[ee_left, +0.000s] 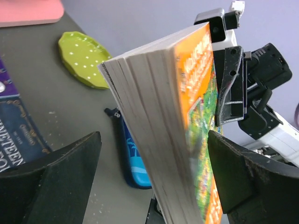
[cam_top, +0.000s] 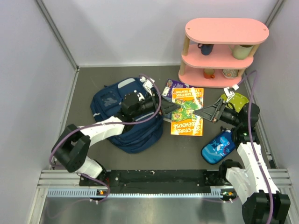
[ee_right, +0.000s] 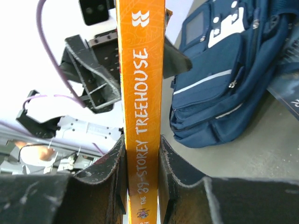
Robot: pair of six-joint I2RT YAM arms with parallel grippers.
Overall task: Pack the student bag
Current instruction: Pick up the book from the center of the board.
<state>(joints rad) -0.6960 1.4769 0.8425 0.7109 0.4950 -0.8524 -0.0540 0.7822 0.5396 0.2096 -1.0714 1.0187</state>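
I am looking down from above and behind the two arms. Nearest me, a metal rail (cam_top: 154, 191) runs along the table's edge, with both arm bases bolted to it. The table (cam_top: 187, 156) is dark grey and matte, and pale walls (cam_top: 131, 28) close it in on three sides.

Right of centre, near the rail, lies a small blue pencil case (cam_top: 218, 147). Left of centre sits the backpack (cam_top: 140, 133), lying on the table under my left arm. It is navy fabric with thin white stripes, white patches and a front pocket.

Between the arms is an orange paperback book (ee_right: 140, 70), tilted up off the table. My right gripper (ee_right: 142, 140) is clamped on its spine, both fingers pressed against it. My left gripper (ee_left: 153, 135) has its fingers spread wide, one on each side of the book's page edges and clear of them.

Just beyond the book lies a purple book (cam_top: 174, 86), and to the right a lime green dish (cam_top: 239, 100). Against the far wall stands a pink shelf (cam_top: 226, 30) holding mugs.
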